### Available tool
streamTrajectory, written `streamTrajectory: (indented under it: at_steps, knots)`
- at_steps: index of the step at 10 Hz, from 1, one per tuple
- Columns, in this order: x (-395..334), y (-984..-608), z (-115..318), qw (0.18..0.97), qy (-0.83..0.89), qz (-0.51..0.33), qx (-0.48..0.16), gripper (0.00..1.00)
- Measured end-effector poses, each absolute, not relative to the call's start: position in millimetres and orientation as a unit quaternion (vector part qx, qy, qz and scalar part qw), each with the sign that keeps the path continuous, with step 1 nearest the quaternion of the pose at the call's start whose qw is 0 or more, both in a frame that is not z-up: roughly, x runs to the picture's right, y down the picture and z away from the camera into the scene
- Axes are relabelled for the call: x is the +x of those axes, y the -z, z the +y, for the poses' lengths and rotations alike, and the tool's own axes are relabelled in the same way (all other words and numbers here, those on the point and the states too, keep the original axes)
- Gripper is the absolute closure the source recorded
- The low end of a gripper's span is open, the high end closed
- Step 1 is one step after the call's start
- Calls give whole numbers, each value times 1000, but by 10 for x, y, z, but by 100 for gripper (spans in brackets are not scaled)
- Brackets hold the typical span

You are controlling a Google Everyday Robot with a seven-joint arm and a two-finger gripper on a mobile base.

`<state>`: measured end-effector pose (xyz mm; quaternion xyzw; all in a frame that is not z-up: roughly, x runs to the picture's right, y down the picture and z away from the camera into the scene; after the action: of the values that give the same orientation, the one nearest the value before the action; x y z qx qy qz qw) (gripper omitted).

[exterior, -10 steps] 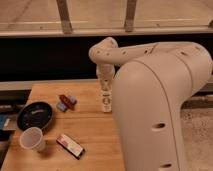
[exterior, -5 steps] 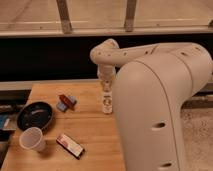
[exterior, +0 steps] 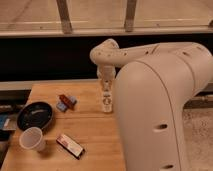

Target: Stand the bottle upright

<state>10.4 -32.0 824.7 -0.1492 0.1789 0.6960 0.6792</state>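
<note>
Fingers [exterior: 103,85] of the gripper [exterior: 106,87] look nearly shut on nothing, and no bottle is upright near the table [exterior: 90,137] edge. Not done yet imo, bottle still needs standing up.

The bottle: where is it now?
In the camera view, no bottle stands on the right part of the wooden table, just the empty gripper above it, red and blue items to its left.

Wooden table [exterior: 95,131], pan [exterior: 35,116], cup [exterior: 32,138], packet [exterior: 70,146], red-blue item [exterior: 66,102], no bottle standing beneath claw [exterior: 105,86]
</note>
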Motion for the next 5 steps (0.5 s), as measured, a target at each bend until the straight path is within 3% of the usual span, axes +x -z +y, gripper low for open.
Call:
streamTrajectory:
  at_steps: [5]
  knots:
    - [50, -8282, -331, 680, -697, 170, -151, 100]
